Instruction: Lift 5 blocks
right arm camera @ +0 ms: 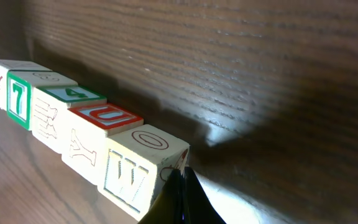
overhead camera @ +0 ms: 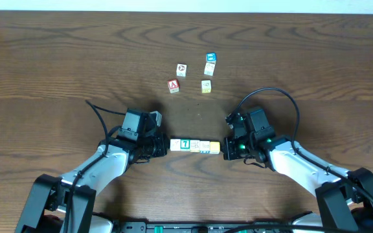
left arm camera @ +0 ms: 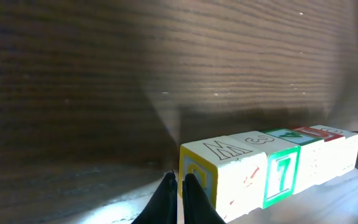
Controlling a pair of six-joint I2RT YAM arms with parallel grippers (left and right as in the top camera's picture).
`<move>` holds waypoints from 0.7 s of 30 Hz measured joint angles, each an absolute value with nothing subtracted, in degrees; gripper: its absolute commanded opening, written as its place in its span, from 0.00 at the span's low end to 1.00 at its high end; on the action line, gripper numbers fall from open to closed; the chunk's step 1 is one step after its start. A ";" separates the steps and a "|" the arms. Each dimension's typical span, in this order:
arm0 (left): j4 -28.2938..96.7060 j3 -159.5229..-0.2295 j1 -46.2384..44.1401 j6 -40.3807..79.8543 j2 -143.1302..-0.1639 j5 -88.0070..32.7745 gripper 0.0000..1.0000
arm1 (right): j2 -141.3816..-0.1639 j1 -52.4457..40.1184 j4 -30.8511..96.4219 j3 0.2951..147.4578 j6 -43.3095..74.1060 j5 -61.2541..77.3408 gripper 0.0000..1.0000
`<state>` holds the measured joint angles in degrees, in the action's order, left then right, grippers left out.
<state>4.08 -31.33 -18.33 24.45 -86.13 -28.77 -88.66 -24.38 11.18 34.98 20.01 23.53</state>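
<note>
A straight row of several wooden alphabet blocks (overhead camera: 195,145) lies between my two arms near the table's front. My left gripper (overhead camera: 164,145) is shut, with its closed tips against the row's left end block, a yellow-framed one (left arm camera: 197,177). A block with a green "7" (left arm camera: 283,173) comes further along the row. My right gripper (overhead camera: 225,149) is also shut and presses its tips against the right end block, marked "W" (right arm camera: 132,177). Nothing sits between either pair of fingers. Whether the row rests on the table or hangs just above it, I cannot tell.
Loose cubes lie further back: a red "A" cube (overhead camera: 173,85), a blue-topped cube (overhead camera: 210,58), and three pale ones (overhead camera: 181,68) (overhead camera: 208,68) (overhead camera: 206,85). A black cable (overhead camera: 274,91) loops above the right arm.
</note>
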 measured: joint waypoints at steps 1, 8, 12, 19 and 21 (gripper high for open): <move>4.08 -31.33 -18.39 24.47 -86.13 -28.60 0.07 | -88.66 -24.64 11.00 34.98 20.29 23.03 0.01; 4.01 -31.33 -19.03 24.60 -86.08 -27.81 0.07 | -88.66 -25.06 10.83 34.98 21.58 21.85 0.01; 3.99 -31.33 -19.18 24.56 -86.08 -27.70 0.08 | -88.66 -25.06 10.81 34.98 21.93 21.78 0.01; 3.95 -31.33 -19.20 24.18 -86.08 -27.83 0.07 | -88.66 -25.06 10.81 34.98 21.96 21.76 0.01; 3.97 -31.33 -19.20 24.18 -86.08 -28.01 0.07 | -88.66 -25.06 10.79 34.98 21.96 21.65 0.01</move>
